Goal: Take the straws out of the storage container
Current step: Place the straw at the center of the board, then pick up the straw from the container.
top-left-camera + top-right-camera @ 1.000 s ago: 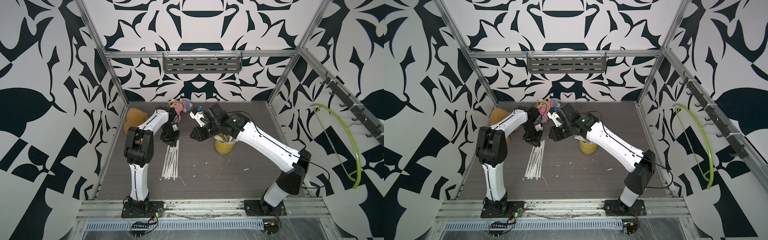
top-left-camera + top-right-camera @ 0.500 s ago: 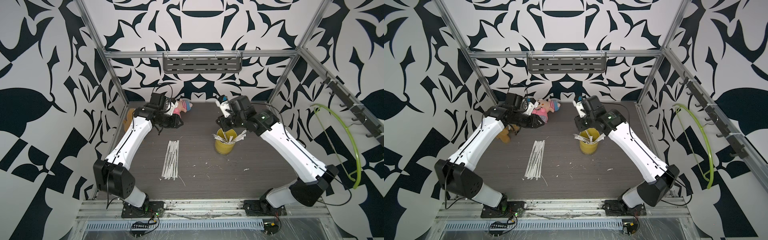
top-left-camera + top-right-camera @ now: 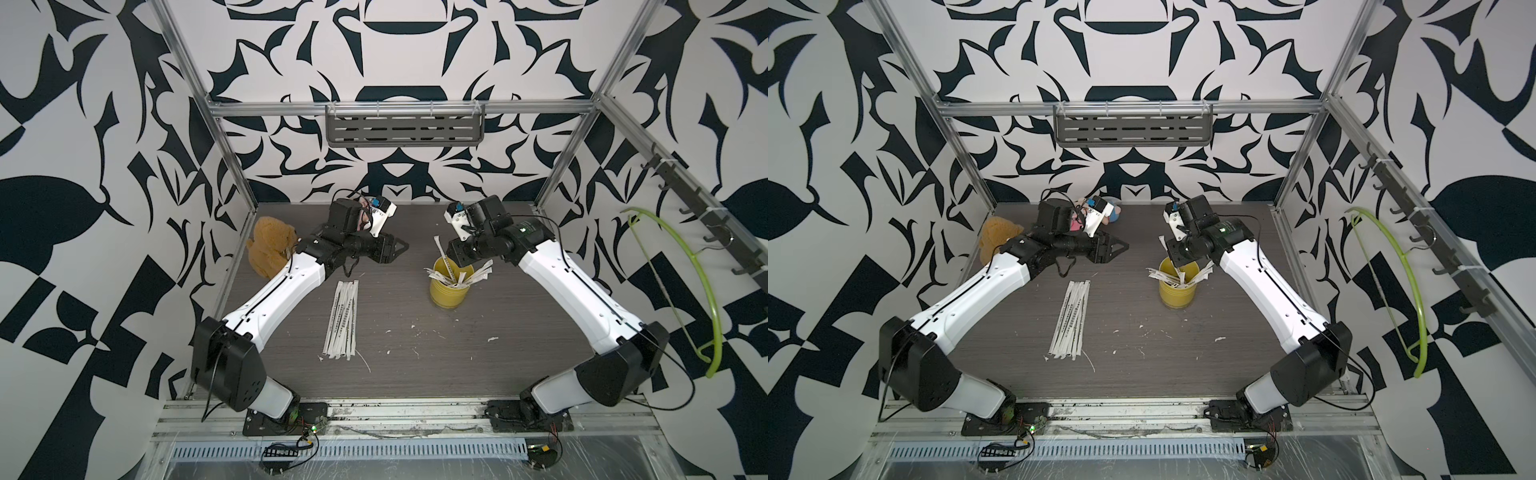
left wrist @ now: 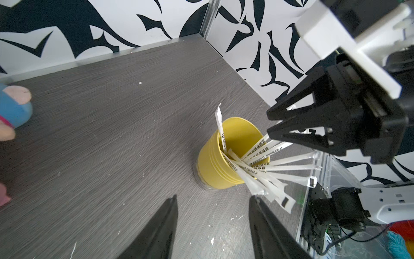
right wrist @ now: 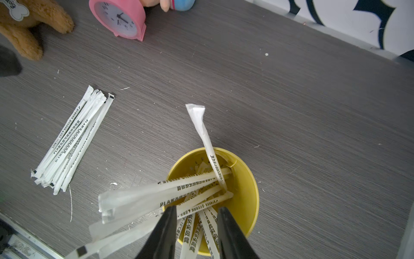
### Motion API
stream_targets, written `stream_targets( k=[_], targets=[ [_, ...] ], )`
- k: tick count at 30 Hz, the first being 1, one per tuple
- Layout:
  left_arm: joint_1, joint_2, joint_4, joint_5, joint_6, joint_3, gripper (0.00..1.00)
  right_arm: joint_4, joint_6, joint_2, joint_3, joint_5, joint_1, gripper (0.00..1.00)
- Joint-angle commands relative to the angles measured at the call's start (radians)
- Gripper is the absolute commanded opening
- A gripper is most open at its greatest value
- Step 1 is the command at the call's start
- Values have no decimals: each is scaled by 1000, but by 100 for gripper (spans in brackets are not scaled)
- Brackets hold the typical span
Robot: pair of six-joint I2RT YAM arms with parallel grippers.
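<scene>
These straws (image 5: 145, 195) look light and bendy; I'd pinch them just above the yellow cup (image 5: 248, 186) with the narrowly parted right hand (image 5: 197, 209).

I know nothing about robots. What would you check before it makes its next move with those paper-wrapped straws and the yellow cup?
1. Yellow cup upright on the table: ok.
2. Cup emptied: not ok, several straws lean inside it.
3. Right gripper jaws apart, over the cup mouth: ok.
4. Right gripper touching those straws: cannot tell.
5. Left gripper open, empty, away from the cup: ok.
6. Removed straws lying flat in a pile, apart from the cup: ok.
</scene>
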Motion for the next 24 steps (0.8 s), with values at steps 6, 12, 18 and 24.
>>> stream_targets(
  k=[6,12,18,24],
  targets=[
    [-36,126,160,105,-59,64,56,78,-9,48,-20,-26,0,39],
    [-45,173,195,128,-77,72,56,116,-3,105,-18,-8,-6,38],
    [-46,205,203,162,-72,85,55,154,-1,136,-7,32,-8,35],
    [-45,208,184,164,-50,87,55,159,0,153,-4,52,-12,27]
  ],
)
